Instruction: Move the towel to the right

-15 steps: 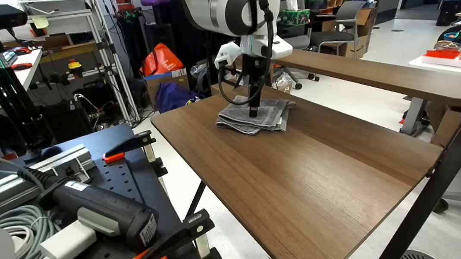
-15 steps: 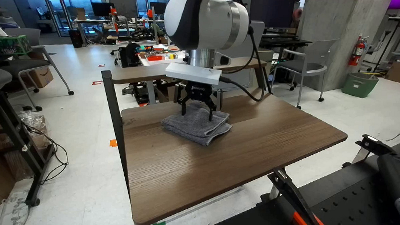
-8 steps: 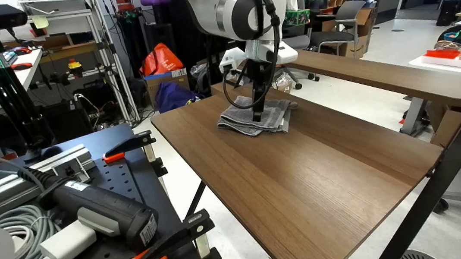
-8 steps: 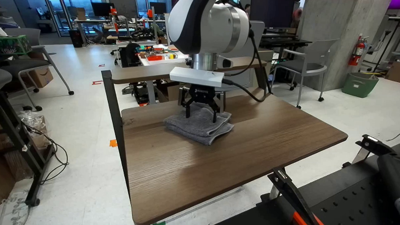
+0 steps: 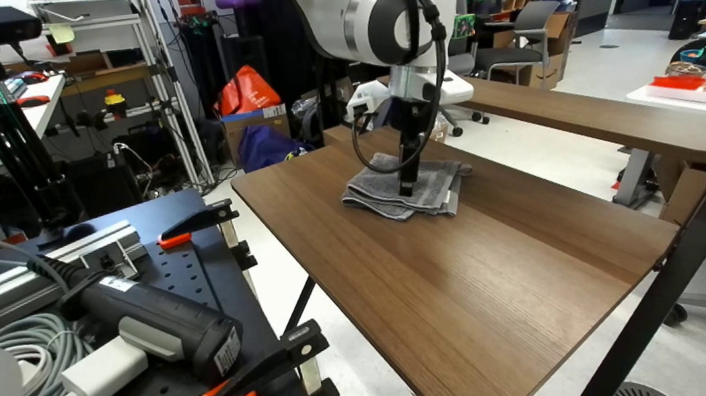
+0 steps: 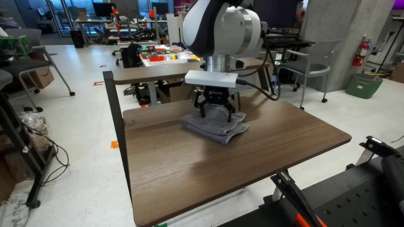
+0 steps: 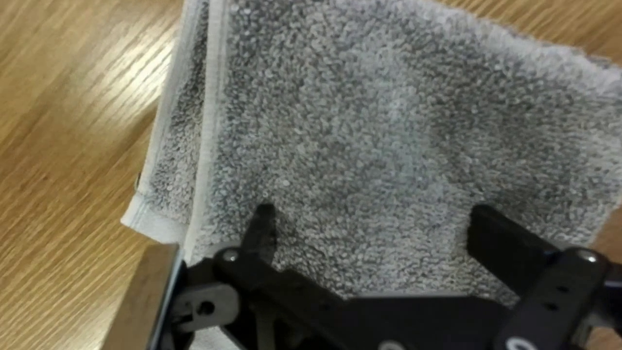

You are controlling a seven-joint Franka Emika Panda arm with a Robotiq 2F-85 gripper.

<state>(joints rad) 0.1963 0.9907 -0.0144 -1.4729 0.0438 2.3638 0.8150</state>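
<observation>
The towel (image 6: 215, 130) is a grey, wrinkled, folded cloth lying flat on the brown tabletop (image 6: 186, 173). It also shows in an exterior view (image 5: 439, 183) near the table's far end, and it fills most of the wrist view (image 7: 350, 121), with pale hems on its left side. My gripper (image 6: 216, 119) points straight down onto the towel, its two black fingers spread wide. The fingertips (image 7: 373, 211) appear to rest on the towel's top, with flat cloth between them. No cloth is visibly pinched. In an exterior view my gripper (image 5: 407, 192) partly covers the towel.
A raised wooden shelf (image 5: 582, 112) runs along one side of the table. A dark bench (image 5: 182, 270) with clamps, cables and a handheld tool stands beside the table. A black upright post (image 6: 116, 117) rises at one table corner.
My gripper and the towel have moved together across the tabletop, rightward in both exterior views and slightly toward the camera in one. The fingers stay spread throughout.
</observation>
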